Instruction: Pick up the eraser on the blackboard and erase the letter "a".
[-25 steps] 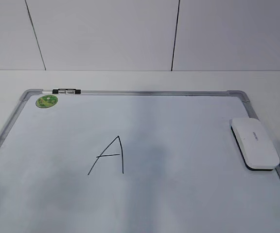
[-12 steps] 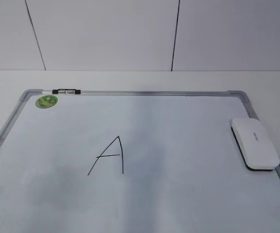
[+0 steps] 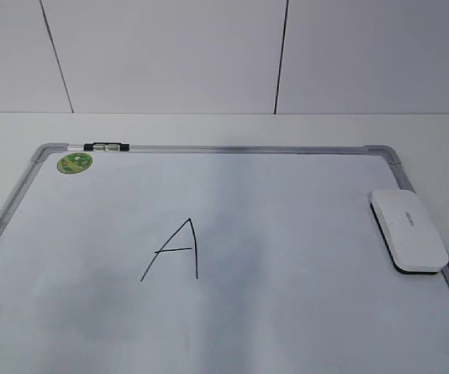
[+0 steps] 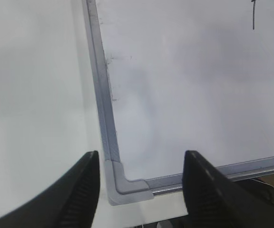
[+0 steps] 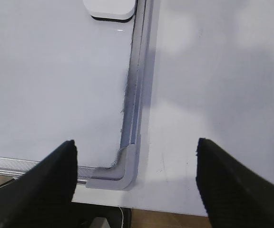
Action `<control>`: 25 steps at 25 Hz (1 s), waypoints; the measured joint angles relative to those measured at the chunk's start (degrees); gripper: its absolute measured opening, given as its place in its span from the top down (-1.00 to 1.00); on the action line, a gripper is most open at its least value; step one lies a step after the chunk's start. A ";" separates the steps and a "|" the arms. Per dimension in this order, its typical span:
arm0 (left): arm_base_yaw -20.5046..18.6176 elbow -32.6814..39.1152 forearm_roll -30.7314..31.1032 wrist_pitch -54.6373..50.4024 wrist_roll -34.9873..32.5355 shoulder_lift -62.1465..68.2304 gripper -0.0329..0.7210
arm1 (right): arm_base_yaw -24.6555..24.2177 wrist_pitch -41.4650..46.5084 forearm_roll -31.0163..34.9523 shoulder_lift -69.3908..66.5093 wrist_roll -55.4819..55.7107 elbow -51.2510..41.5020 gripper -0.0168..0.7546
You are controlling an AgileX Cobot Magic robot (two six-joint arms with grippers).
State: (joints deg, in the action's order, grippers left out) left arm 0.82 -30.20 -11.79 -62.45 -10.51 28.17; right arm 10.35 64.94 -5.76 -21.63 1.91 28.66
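Observation:
The blackboard (image 3: 248, 149) is a white board in a grey frame, lying flat on the table. The white eraser (image 3: 409, 230) lies on it by the right frame; its near end also shows at the top of the right wrist view (image 5: 109, 8). No lowercase "a" shows in any view. An angular capital "A" (image 3: 179, 251) is drawn near the middle. My left gripper (image 4: 141, 190) is open and empty above the board's near left corner (image 4: 122, 185). My right gripper (image 5: 134, 183) is open and empty above the near right corner (image 5: 125, 171). Neither gripper shows in the exterior view.
A round green sticker (image 3: 75, 163) and a black-silver clip (image 3: 106, 146) sit at the board's far left corner. White table (image 3: 435, 136) surrounds the board, with a panelled wall behind. The table's front edge shows under my right gripper (image 5: 175, 209).

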 joint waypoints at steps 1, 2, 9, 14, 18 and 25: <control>0.00 0.00 0.00 -0.04 0.00 0.00 -0.18 | 0.00 0.00 0.00 0.00 0.00 0.00 -0.58; 0.00 0.00 0.00 -0.24 0.00 0.00 -0.18 | 0.00 0.00 0.00 0.00 0.00 0.00 -0.58; 0.00 0.00 0.00 -0.31 0.00 0.00 -0.18 | 0.00 0.00 0.00 0.00 0.00 0.00 -0.58; 0.00 0.00 0.00 -0.40 0.00 -1.01 -0.18 | -0.12 0.00 0.00 0.24 0.00 0.00 -0.58; -0.63 0.00 -0.11 -0.53 0.00 -6.29 -0.18 | -2.76 0.00 0.00 2.92 0.00 0.00 -0.58; -2.01 0.00 -0.11 -0.84 0.00 -19.97 -0.14 | -9.63 0.11 -0.08 14.00 0.00 0.00 -0.58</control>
State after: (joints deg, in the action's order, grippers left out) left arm -1.18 -30.20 -11.90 -63.29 -10.51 8.20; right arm 0.73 65.05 -5.84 -7.63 1.91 28.66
